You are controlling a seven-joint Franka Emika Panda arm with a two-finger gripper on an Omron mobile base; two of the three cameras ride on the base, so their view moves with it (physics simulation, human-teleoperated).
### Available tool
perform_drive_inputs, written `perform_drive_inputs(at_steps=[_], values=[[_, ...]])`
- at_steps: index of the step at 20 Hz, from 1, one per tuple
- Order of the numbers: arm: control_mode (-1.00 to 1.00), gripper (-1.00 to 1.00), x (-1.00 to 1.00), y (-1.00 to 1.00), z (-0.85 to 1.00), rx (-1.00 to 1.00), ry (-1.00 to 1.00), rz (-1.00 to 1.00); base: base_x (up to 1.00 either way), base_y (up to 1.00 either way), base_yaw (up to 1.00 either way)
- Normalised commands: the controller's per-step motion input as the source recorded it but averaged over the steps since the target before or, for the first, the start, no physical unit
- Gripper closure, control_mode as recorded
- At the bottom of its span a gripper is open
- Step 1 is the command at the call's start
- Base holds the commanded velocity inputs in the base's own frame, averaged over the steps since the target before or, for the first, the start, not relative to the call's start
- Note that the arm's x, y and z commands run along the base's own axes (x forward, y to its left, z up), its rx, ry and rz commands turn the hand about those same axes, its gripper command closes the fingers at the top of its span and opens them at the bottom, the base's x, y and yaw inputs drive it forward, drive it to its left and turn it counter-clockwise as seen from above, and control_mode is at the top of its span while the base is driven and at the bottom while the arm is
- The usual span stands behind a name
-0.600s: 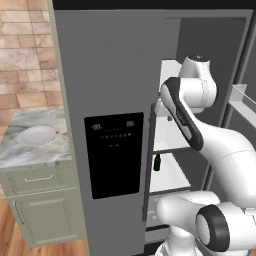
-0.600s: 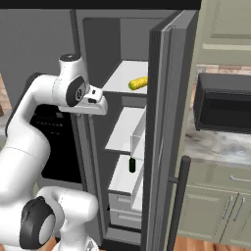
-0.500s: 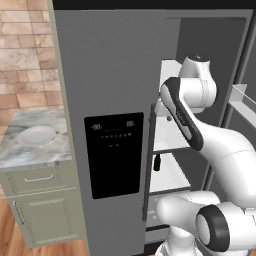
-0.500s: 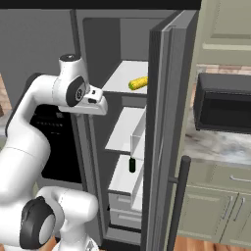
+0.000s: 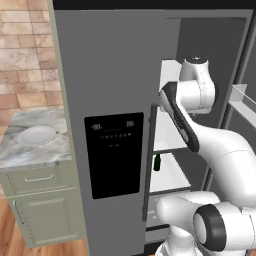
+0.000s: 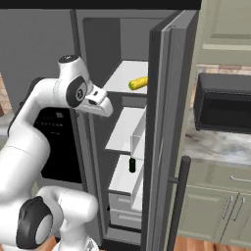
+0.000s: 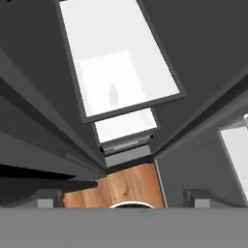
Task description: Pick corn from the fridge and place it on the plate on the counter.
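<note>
Corn (image 6: 138,83) is sitting on the top white shelf inside the fridge (image 5: 115,100), untouched, so the pick hasn't really started. In the right base view it's lying on its side, long axis running roughly from 8 to 2 o'clock, near the front edge of that shelf.

The pincer (image 6: 100,104) hangs just outside the open compartment, a bit lower than the shelf. From it, the corn is up at about 2 o'clock in that view, near but clearly apart. My guess is the next move needs the hand to lift and swing in over the shelf, then close across the short side of the corn.

As for the pincer's state, I honestly can't tell how wide it's open. The hand view points down past the shelves toward the wood floor (image 7: 126,186), and the tips are barely visible at the bottom edge. Nothing seems to be held, though.

The left base view is the one with the plate (image 5: 36,135), sitting bare on the counter (image 5: 35,155) at about 9 o'clock from the fridge door. Both base views catch the dark bottle (image 6: 132,164) on a lower shelf, well below the corn.
</note>
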Motion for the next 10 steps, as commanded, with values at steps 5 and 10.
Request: perform_drive_inputs(at_steps=[5, 10], values=[[-1.00, -1.00, 0.34, -0.51, 0.26, 0.05, -0.24, -0.25, 0.00, 0.00, 0.00], [-1.00, -1.00, 0.42, -0.24, 0.37, 0.01, -0.06, -0.17, 0.00, 0.00, 0.00]])
